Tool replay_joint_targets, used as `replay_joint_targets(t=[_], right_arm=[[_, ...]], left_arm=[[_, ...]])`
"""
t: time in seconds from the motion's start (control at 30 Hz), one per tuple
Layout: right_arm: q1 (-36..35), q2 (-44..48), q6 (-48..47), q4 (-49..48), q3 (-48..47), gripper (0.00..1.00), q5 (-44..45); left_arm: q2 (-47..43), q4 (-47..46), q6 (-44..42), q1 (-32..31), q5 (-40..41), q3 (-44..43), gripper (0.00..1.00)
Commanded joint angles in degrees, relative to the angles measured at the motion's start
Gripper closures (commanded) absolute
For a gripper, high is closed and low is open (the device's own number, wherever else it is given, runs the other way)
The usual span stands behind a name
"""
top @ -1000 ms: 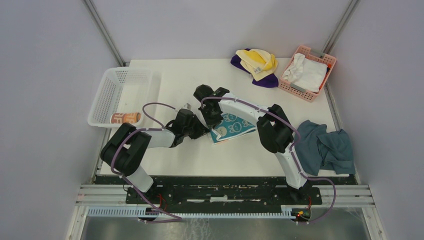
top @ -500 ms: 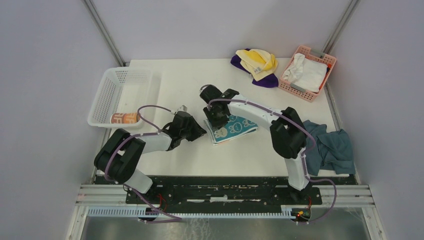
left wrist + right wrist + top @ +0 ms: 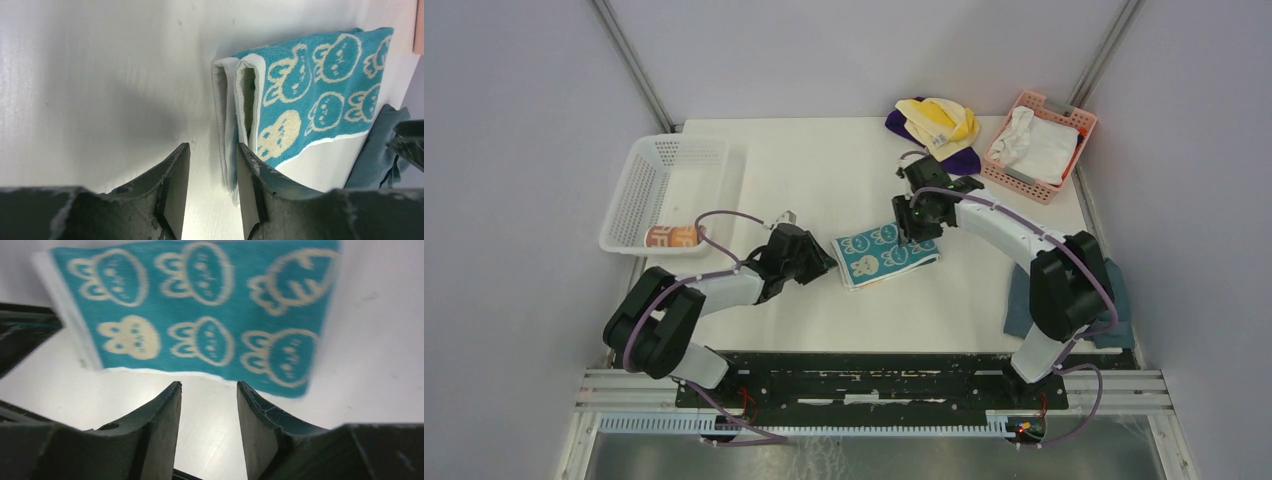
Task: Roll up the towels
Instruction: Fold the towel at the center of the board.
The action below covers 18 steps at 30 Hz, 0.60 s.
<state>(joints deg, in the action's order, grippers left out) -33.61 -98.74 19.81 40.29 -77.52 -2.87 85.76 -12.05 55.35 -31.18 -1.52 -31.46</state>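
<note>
A teal towel (image 3: 885,254) with white rabbit faces lies folded flat in the middle of the table. My left gripper (image 3: 822,263) is open just left of the towel's folded end. The left wrist view shows that towel (image 3: 310,85) beside my right finger, with nothing between my left gripper's (image 3: 213,150) jaws. My right gripper (image 3: 914,216) hovers open over the towel's far right corner, and in its own view the towel (image 3: 200,315) lies beyond the empty right gripper (image 3: 208,385). A yellow towel (image 3: 940,122) lies on a purple one (image 3: 961,163) at the back. A rolled peach-orange towel (image 3: 674,236) sits in the white basket (image 3: 639,190).
A pink basket (image 3: 1064,112) holding a white cloth (image 3: 1036,145) stands at the back right. A blue-grey cloth (image 3: 1117,305) lies at the right edge, partly behind my right arm. The white basket sits at the table's left edge.
Both grippers have opened and let go of the teal towel. My right gripper has swung away to the right and back. My left gripper has drawn slightly left. The towel now lies flat.
</note>
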Motion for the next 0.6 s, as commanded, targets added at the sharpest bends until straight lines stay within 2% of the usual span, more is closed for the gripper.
replay_joint_targets(t=[0.0, 0.27, 0.37, 0.57], right_arm=[[7.58, 6.07, -1.98, -5.13, 5.36, 0.46, -1.64], [16.88, 8.94, -0.30, -11.10, 12.58, 0.39, -8.55], [18.60, 8.49, 1.34, -13.96, 14.40, 0.36, -12.65], [20.66, 5.60, 2.52, -17.15, 16.60, 0.33, -15.05]], left_arm=[[-5.79, 2.14, 2.27, -0.24, 3.91, 0.32, 0.50], [-8.65, -0.71, 3.39, -0.20, 0.65, 1.10, 0.39], [-6.66, -2.36, 3.68, -0.20, -1.21, 0.61, 0.39], [-1.30, -6.70, 5.62, -0.51, -5.37, -0.65, 0.42]])
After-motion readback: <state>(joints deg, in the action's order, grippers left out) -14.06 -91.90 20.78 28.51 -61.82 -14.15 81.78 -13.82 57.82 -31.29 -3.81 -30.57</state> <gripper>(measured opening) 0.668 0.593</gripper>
